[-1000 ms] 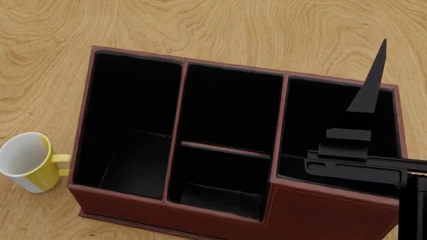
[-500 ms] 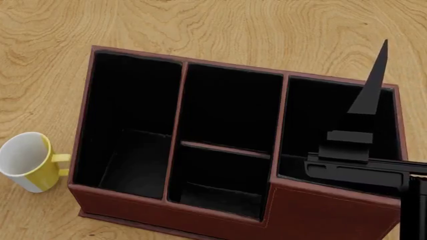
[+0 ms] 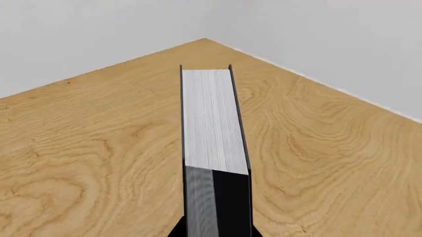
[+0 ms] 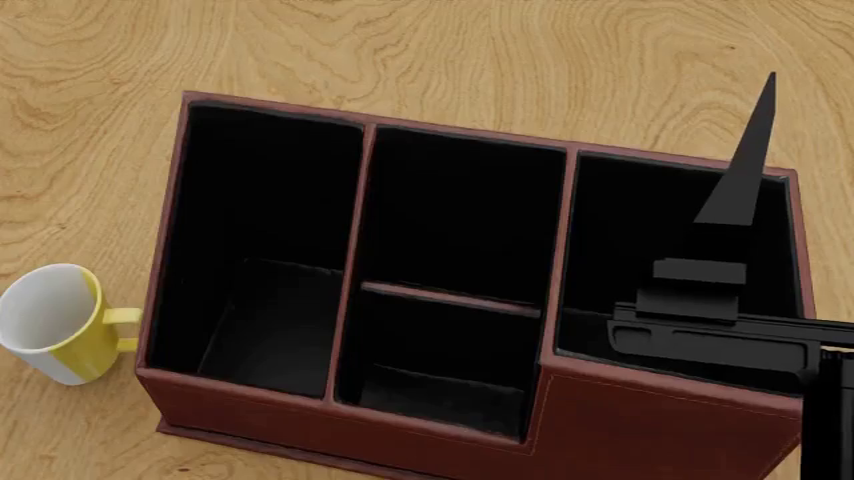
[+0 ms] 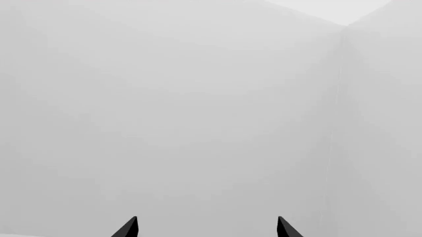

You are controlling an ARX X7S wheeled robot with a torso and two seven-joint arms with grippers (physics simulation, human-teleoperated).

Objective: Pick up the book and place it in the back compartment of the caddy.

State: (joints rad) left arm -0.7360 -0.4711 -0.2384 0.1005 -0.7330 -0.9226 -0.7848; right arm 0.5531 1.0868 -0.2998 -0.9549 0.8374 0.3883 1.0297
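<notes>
Out of the head frame, the book is clamped in the left gripper (image 4: 697, 285), while the right gripper (image 5: 205, 228) gapes empty, facing blank wall

The robot shows only as matte black, hard-edged parts: a flat horizontal bar (image 4: 714, 345) topped by small stepped rectangular blocks (image 4: 694, 285), and two slim pointed black fingertips (image 5: 128, 228) with sharp triangular ends. No cables, screws or markings are visible.

Simulated office desk: wood tabletop (image 4: 400, 50), caddy (image 4: 641, 420), mug (image 4: 54, 322).
</notes>
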